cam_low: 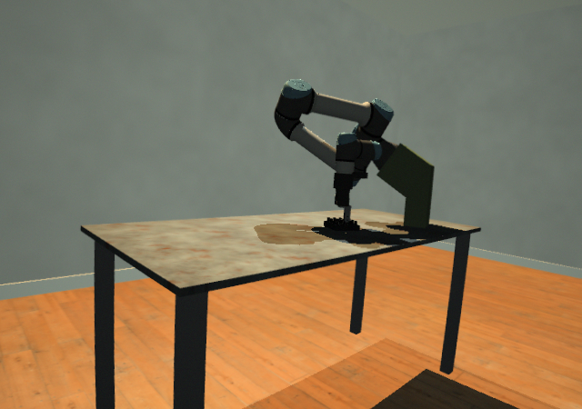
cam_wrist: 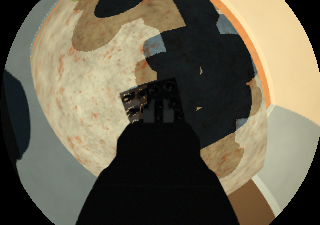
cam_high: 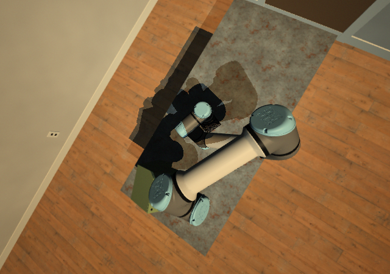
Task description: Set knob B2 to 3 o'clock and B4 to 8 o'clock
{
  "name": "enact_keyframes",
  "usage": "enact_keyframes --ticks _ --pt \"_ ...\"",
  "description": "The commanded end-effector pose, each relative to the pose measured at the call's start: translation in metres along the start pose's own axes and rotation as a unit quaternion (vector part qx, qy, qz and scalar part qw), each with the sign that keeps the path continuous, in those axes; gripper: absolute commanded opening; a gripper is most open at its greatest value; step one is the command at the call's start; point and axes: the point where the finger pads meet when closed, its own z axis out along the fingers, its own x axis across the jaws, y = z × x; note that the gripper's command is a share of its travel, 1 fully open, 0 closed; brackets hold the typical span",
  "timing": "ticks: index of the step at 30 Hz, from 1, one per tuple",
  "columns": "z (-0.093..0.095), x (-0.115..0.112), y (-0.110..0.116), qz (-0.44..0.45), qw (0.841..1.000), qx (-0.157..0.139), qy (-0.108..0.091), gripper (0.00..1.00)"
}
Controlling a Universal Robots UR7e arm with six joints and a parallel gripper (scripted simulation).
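The knob box (cam_high: 211, 126) (cam_low: 339, 225) (cam_wrist: 142, 100) is a small dark box standing on the table (cam_high: 270, 41) (cam_low: 187, 249) near the arm's base. Its knobs and marks are too small and dark to read. My gripper (cam_low: 346, 215) (cam_wrist: 159, 105) points straight down onto the box, with its fingers closed in on one knob. I cannot tell which knob it is. In the overhead view the wrist hides the fingers. In the wrist view the gripper body covers the near part of the box.
The arm's olive mount (cam_high: 142, 186) (cam_low: 413, 184) stands at the table's edge close to the box. The arm's upper link (cam_high: 220, 164) passes over the table beside it. Dark shadows cover the table around the box.
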Motion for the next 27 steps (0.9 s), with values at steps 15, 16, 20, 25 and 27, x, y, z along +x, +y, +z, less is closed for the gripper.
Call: enact_keyframes --ticks 15,16,20,25,27 --pt "-0.0004 0.0002 0.0002 0.0 1.0 0.0 0.0 0.3" --pt "-0.0004 0.0002 0.0002 0.0 1.0 0.0 0.0 0.3" --pt "-0.0004 0.0002 0.0002 0.001 1.0 0.0 0.0 0.3" --pt "-0.0004 0.0002 0.0002 0.007 1.0 0.0 0.0 0.3" --pt "-0.0004 0.0002 0.0002 0.012 1.0 0.0 0.0 0.3"
